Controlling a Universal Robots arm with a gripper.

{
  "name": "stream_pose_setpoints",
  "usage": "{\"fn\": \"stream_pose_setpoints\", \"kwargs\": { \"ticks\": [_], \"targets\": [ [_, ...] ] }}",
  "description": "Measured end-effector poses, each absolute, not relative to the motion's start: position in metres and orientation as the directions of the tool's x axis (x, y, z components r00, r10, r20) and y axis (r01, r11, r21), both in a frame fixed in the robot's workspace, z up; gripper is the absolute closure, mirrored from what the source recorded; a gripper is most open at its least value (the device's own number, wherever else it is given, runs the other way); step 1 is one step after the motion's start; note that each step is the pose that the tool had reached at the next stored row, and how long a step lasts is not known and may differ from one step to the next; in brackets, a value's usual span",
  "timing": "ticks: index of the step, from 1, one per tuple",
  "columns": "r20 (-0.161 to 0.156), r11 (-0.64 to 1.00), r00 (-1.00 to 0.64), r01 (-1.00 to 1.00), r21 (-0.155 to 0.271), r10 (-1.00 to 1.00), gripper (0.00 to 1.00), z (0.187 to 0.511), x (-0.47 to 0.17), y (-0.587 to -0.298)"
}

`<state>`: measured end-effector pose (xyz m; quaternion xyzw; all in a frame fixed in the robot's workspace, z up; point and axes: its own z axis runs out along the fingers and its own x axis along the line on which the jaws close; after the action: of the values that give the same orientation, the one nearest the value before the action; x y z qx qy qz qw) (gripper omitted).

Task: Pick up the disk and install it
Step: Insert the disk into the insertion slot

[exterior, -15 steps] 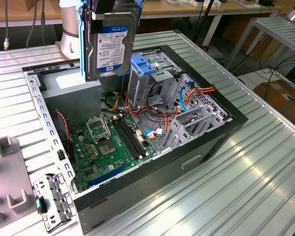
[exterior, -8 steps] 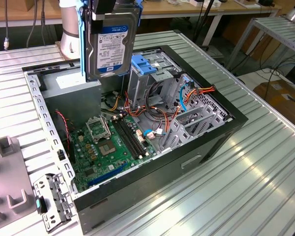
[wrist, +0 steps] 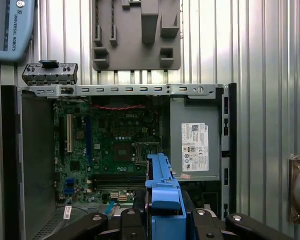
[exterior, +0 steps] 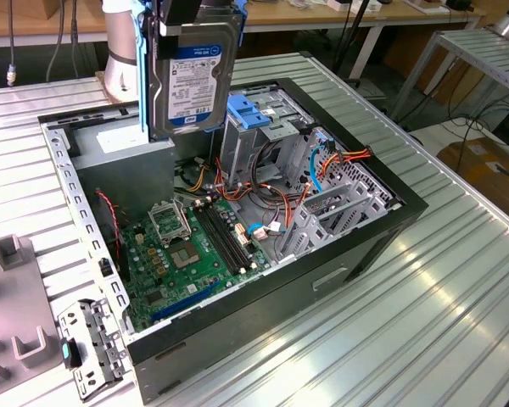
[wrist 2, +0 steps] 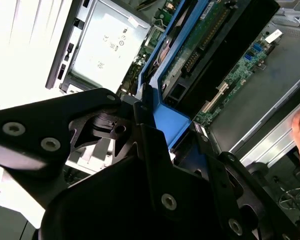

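On the exterior view's left we see a grey fixture (exterior: 8, 297) on the counter (exterior: 458, 280). Next, the jaws grip the disk (exterior: 191, 76) by its blue frame, upright, above the open computer case (exterior: 339, 254); the drive cage (exterior: 263, 136) stands just to its right.

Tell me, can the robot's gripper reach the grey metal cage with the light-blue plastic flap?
Probably yes. The gripper, shut on the blue-framed disk, hangs above the lidless black computer case, right beside the cage, and nothing seems to cover the cage's top.
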<state>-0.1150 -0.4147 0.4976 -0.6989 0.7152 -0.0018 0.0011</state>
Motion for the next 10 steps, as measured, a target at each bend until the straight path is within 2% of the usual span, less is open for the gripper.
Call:
{"fn": "stream_pose_setpoints", "kwargs": {
  "ticks": [10],
  "targets": [
    [0.001, 0.023, -0.023, -1.000, -0.004, -1.000, 0.63, 0.4976, -0.1150, -0.4187]
  ]
}}
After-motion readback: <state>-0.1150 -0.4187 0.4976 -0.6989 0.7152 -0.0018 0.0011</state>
